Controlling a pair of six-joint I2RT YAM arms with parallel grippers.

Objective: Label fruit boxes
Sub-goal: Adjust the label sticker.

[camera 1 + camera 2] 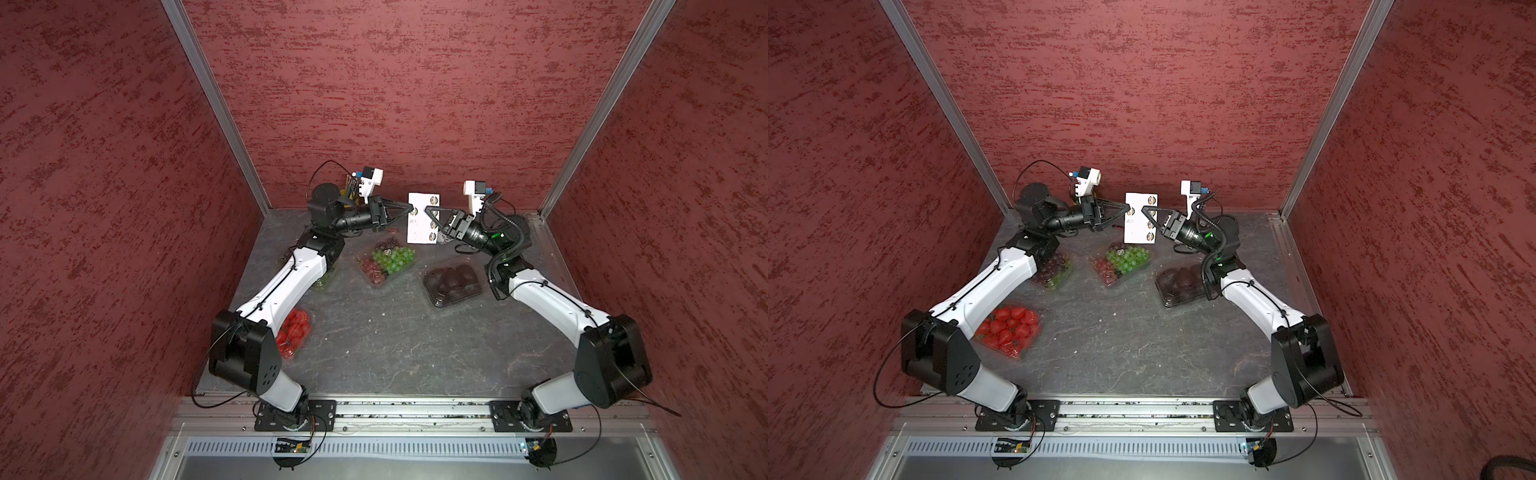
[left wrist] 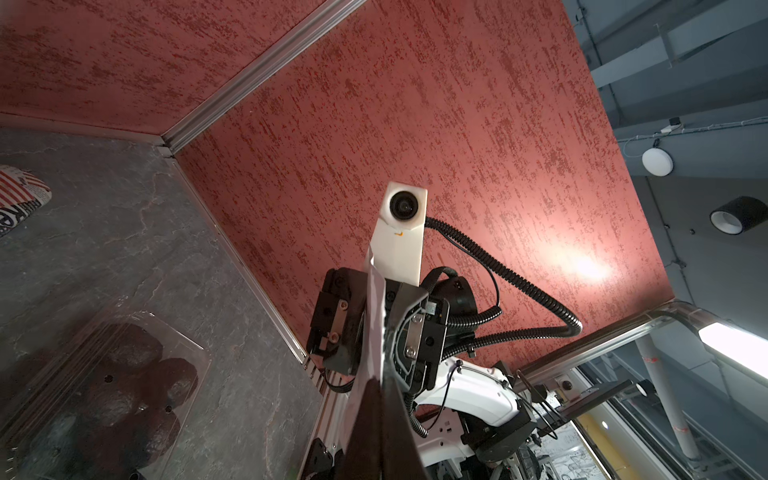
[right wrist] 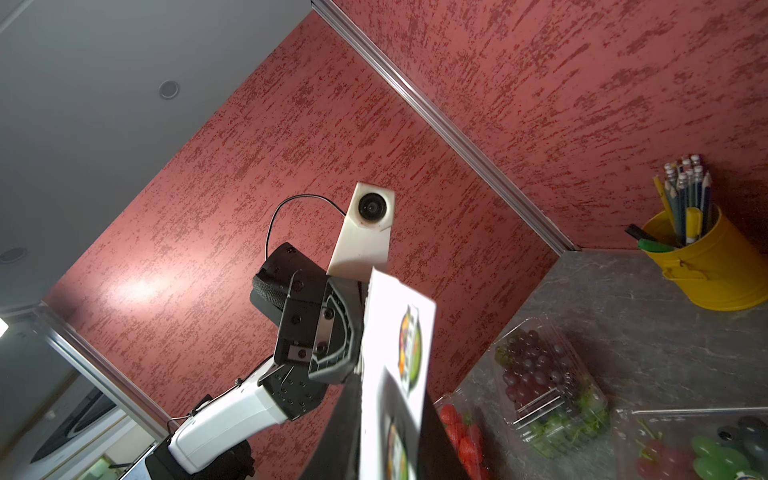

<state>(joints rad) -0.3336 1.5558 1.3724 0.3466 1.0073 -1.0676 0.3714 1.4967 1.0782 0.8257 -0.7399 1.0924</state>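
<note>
A white sticker sheet (image 1: 420,220) (image 1: 1139,222) hangs upright above the back of the table, between both grippers. My left gripper (image 1: 409,206) (image 2: 381,388) is shut on its left edge. My right gripper (image 1: 427,212) (image 3: 392,399) is in front of its face, tips inward of the right edge, fingers slightly apart, so it is open. Below stand the fruit boxes: green-and-red grapes (image 1: 388,259) (image 1: 1121,259), dark fruit in a black tray (image 1: 453,282) (image 2: 104,395), strawberries (image 1: 1009,328) and dark red grapes (image 1: 1052,268) (image 3: 540,374), both partly under the left arm.
A yellow pencil cup (image 3: 715,266) stands in the back left corner, behind the left wrist. A striped printed object (image 2: 16,195) lies on the table near the back right. Red walls close in three sides of the grey tabletop (image 1: 395,345).
</note>
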